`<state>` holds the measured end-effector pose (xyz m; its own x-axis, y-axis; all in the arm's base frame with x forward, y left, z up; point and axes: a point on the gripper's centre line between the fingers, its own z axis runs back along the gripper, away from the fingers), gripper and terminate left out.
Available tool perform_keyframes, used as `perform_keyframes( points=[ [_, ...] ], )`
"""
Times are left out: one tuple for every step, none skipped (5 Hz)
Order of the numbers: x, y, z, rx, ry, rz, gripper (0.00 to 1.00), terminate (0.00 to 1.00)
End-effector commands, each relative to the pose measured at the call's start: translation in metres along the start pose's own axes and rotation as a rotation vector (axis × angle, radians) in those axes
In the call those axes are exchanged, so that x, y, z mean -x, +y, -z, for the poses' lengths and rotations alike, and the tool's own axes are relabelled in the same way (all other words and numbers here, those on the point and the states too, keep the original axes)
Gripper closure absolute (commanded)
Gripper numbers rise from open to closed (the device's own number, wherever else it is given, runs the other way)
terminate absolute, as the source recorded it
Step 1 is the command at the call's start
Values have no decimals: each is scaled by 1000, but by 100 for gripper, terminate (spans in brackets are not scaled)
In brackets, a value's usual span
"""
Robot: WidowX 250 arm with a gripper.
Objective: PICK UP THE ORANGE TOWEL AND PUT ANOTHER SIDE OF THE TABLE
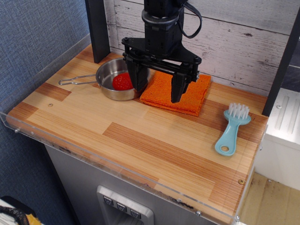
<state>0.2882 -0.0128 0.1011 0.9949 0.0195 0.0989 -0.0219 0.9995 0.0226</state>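
The black gripper [158, 86] hangs right over the back of the table [140, 140], fingers spread wide apart, nothing between them. Under it lies the orange towel [161, 91], flat on the planks near the rear wall, folded roughly square, one black finger in front of its left edge and the other in front of its middle. The fingertips don't touch the cloth. Just left of the towel sits a steel pan [108, 77], handle pointing left, with a small red ball [122, 81] inside. Over on the right, well apart from the towel, a light blue brush [232, 129] lies with its white bristles toward the back.
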Motion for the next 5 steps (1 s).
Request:
perform_keyframes(
  points=[
    [0,0,0,0,0,0,0,0],
    [-13,5,7,8,-12,-27,0,0],
    [-28,16,21,33,-4,-106,0,0],
    [-48,23,28,27,5,-147,0,0],
    [-63,24,39,25,-10,-136,0,0]
  ],
)
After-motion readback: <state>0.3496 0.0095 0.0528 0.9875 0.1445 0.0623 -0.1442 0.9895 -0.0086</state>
